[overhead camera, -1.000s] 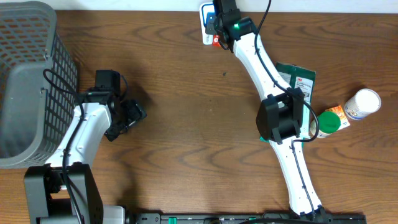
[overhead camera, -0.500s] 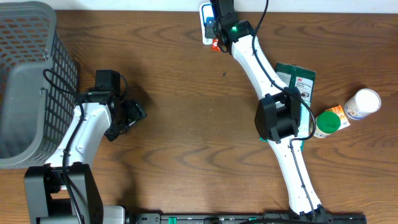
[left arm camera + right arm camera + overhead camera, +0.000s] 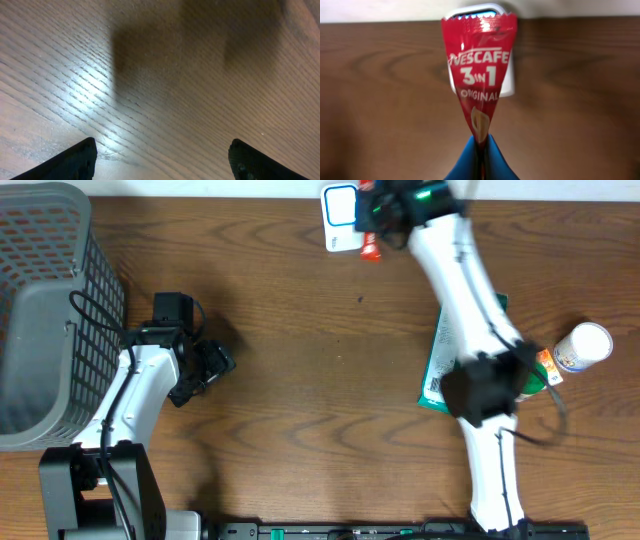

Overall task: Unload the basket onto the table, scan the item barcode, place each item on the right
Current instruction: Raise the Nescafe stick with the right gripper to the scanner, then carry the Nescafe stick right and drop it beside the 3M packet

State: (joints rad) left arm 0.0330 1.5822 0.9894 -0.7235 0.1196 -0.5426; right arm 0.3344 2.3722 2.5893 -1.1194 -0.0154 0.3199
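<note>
A red Nescafe 3in1 sachet (image 3: 479,75) hangs pinched at its lower end in my shut right gripper (image 3: 480,145), whose blue fingertips (image 3: 496,159) meet on it. Behind the sachet lies a white scanner pad (image 3: 507,86) at the table's far edge. From overhead, the sachet (image 3: 368,246) sits just right of the scanner (image 3: 341,218), with the right gripper (image 3: 382,220) beside it. My left gripper (image 3: 207,368) is at the left of the table; in its wrist view it (image 3: 162,161) stands open over bare wood with nothing between the fingers.
A grey mesh basket (image 3: 40,310) fills the far left. On the right lie a green packet (image 3: 440,370), partly under my right arm, a green-lidded white jar, an orange box and a white bottle (image 3: 583,345).
My right arm has swung to the right, carrying the sachet off the scanner's face to its right edge. The scanner's blue-framed window now shows. The left arm has not moved.
</note>
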